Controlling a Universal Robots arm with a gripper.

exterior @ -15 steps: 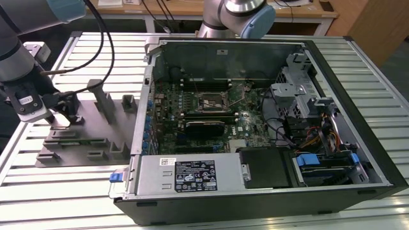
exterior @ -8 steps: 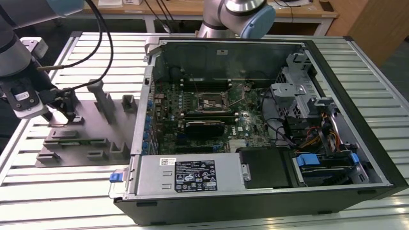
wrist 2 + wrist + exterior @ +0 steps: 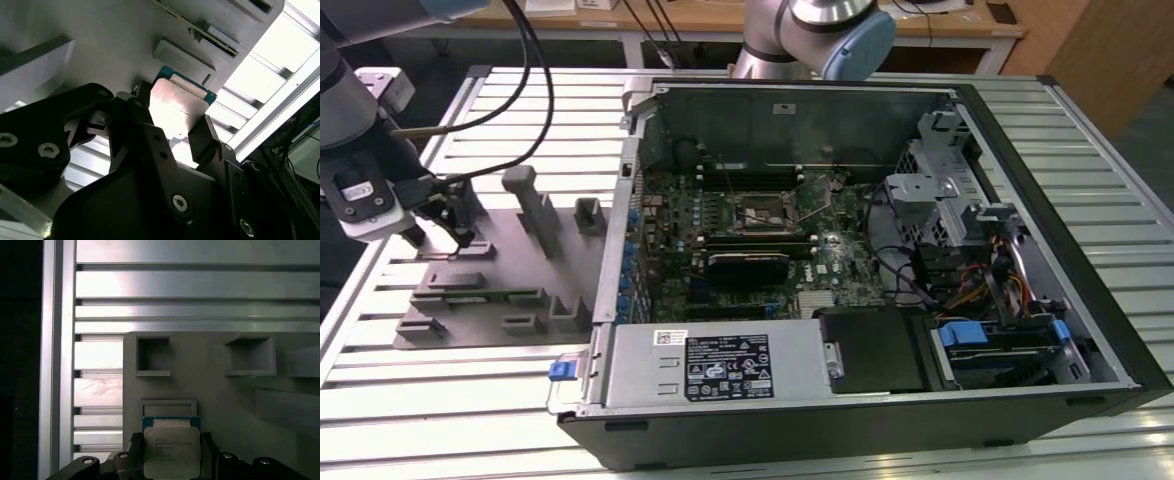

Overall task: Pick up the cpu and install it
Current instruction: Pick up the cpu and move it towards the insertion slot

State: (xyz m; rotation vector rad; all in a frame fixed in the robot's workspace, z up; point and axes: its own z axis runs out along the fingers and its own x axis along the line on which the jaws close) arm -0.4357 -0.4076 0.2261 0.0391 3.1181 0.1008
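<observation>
On the slatted desk [image 3: 400, 400], the open computer case [image 3: 720, 430] lies with its motherboard socket [image 3: 762, 212] facing up. Beside it, over the grey fixture plate [image 3: 494, 290], the gripper [image 3: 438, 232] has its jaws closed on the cpu [image 3: 171, 452] by opposite edges, probably to spare the contacts. Upright fixture posts [image 3: 523, 205] stand near; overhead room looks open.

Silver-topped cpu [image 3: 178, 102] (teal rim), clamped in black gripper [image 3: 174, 126], grey fixture plate [image 3: 100, 45] behind, slatted table [image 3: 260, 75] beyond
</observation>
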